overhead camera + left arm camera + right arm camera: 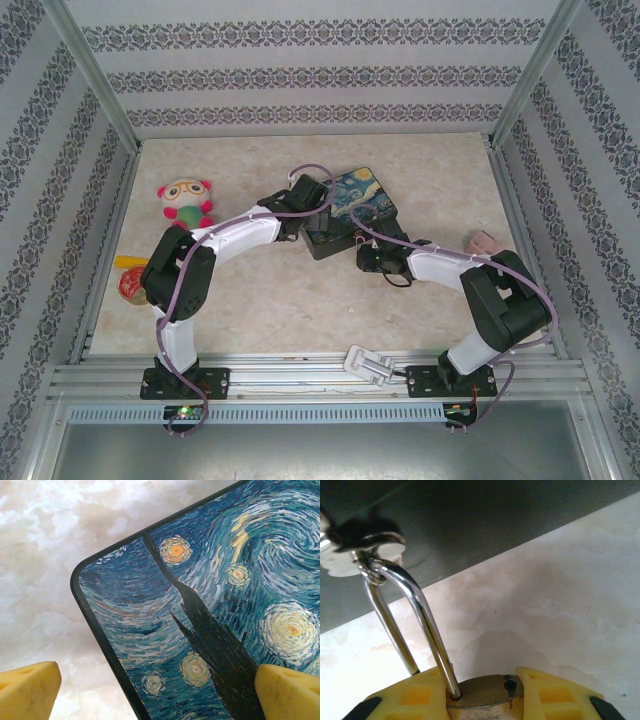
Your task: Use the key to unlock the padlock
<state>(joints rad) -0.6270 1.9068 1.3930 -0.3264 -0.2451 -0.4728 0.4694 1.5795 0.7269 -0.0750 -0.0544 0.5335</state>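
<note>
Right wrist: hand [482, 700] clamps padlock [485, 692], hooked to box [470, 520].

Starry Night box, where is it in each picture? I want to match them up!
Top external: the Starry Night box sits mid-table, where both arms reach.
Left wrist: its painted lid covers the right side, with a rounded corner at left.
Right wrist: its dark side wall runs across the top, with the padlock hooked onto it.
Shared landmark: the marbled tabletop under the box.
</note>
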